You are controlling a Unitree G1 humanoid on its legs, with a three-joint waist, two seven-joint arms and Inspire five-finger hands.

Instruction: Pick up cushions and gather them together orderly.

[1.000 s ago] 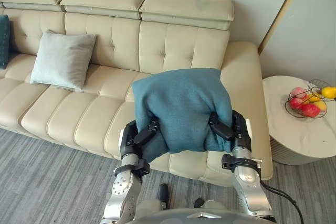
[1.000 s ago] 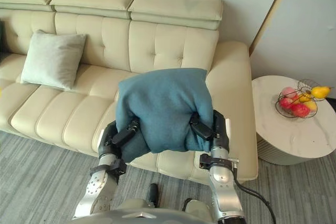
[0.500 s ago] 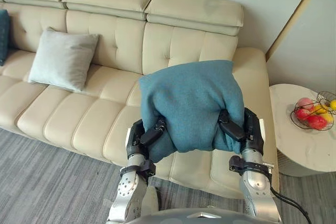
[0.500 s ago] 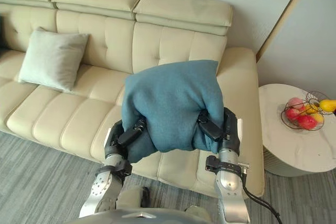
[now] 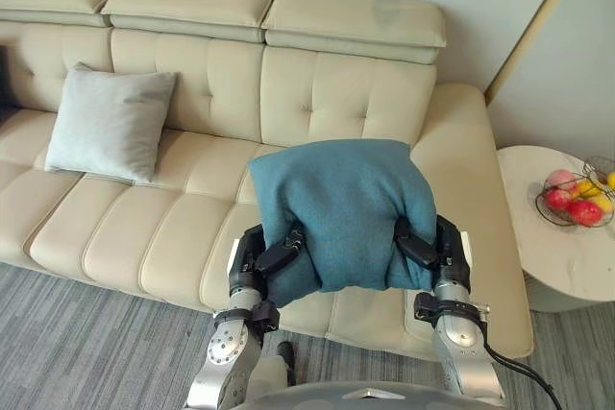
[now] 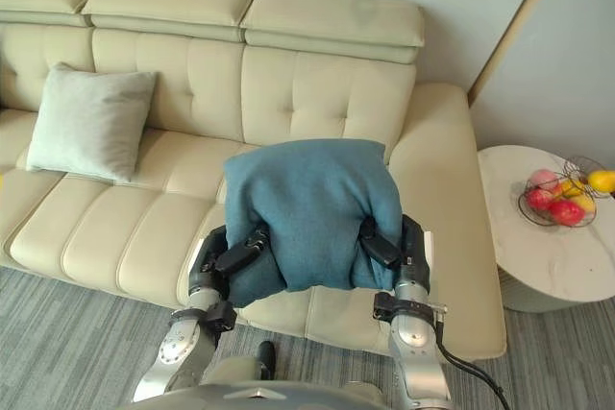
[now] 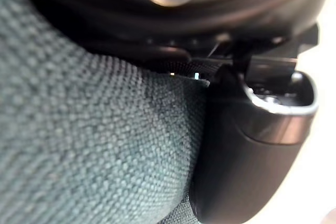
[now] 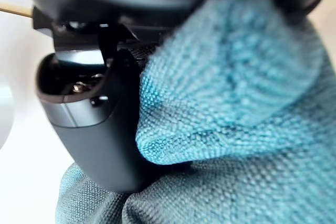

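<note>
cream sofa (image 5: 183, 237) stands against a pale wall beyond both hands, with grey carpet (image 5: 67, 352) below them. between the hands, a teal cushion (image 5: 336, 204) is held up over the sofa's front edge, squeezed from both sides so that it bulges above them. the left hand (image 5: 261, 258) grips the cushion's lower left corner, fingers curled into the cloth; its wrist view shows the thumb (image 7: 247, 150) pressed against the teal weave. the right hand (image 5: 430, 247) clasps the opposite corner the same way, its thumb dug in beside a fold of cloth. a grey cushion (image 5: 110, 125) leans upright against the sofa back, well apart to the left of the left hand and farther from the robot. to the right of the right hand, past the sofa arm, a round white table (image 5: 567, 261) bears a wire fruit basket (image 5: 577, 201) of red and yellow fruit.
</note>
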